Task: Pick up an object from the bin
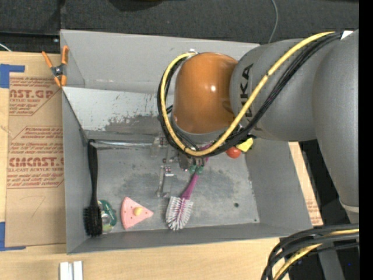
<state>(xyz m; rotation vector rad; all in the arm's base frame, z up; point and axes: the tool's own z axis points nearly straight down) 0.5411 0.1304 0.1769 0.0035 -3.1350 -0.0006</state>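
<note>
The gripper sat low over the bin, under the orange wrist cover, right at the upper end of a pink-handled brush. Whether it was open or clamped on that handle could not be told. The brush slanted away toward 7 o'clock, its white bristles near the front wall, so the thin handle looked the likeliest place to grasp. A small metal piece lay just beside at 9 o'clock. Farther out at 8 o'clock lay a pink wedge, then a green bit and a long black brush along the left wall. A red-and-yellow thing lay at 2 o'clock, half under the cover.
</note>
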